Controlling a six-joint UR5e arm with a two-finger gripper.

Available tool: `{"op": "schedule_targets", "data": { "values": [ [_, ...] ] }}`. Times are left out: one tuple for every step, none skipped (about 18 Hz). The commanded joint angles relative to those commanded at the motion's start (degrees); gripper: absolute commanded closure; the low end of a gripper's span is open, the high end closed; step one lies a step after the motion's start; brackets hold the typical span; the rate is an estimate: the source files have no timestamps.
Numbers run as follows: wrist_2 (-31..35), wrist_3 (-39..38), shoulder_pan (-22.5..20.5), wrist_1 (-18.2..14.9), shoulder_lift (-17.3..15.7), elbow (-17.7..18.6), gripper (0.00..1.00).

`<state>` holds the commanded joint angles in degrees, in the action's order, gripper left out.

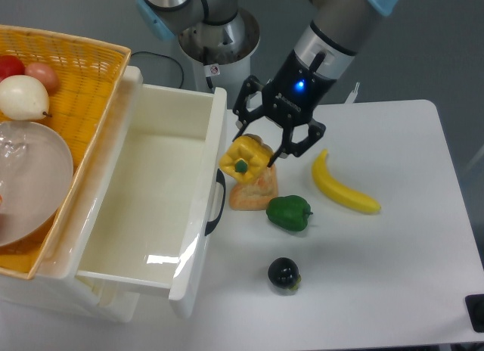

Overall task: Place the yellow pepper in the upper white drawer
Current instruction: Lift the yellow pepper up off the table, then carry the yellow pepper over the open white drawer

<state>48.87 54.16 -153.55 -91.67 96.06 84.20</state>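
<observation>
The yellow pepper (243,159) hangs in the air with its green stem facing the camera, just right of the drawer's front wall. My gripper (255,148) is shut on it, black fingers (277,149) on either side. The upper white drawer (214,147) stands pulled open at left, deep and bare inside, with its black curved handle (216,203) on the front below the pepper.
Under the pepper lies an orange-tan bread-like piece (255,192). A green pepper (289,212), a banana (342,189) and a small dark round fruit (283,273) lie on the white table. A yellow wicker basket (72,79) with fruit and a clear bowl (30,177) sits left of the drawer.
</observation>
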Motion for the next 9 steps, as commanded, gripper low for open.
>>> {"op": "schedule_targets", "data": {
  "values": [
    [0.0, -1.7, 0.7, 0.0, 0.0, 0.0, 0.61],
    [0.0, -3.3, 1.3, -0.1, 0.1, 0.1, 0.61],
    [0.0, -4.1, 1.8, -0.2, 0.1, 0.3, 0.61],
    [0.1, -4.5, 2.5, -0.2, 0.1, 1.0, 0.61],
    [0.1, -4.5, 3.1, -0.1, 0.0, 1.7, 0.61],
    [0.1, -4.5, 3.3, -0.2, -0.1, 1.8, 0.61],
    [0.1, -4.5, 3.6, -0.2, -0.2, 1.8, 0.61],
    [0.1, -4.5, 4.0, -0.2, -0.6, 1.8, 0.61],
    [0.1, -4.5, 4.6, -0.2, -0.9, 1.8, 0.6]
  ]
}}
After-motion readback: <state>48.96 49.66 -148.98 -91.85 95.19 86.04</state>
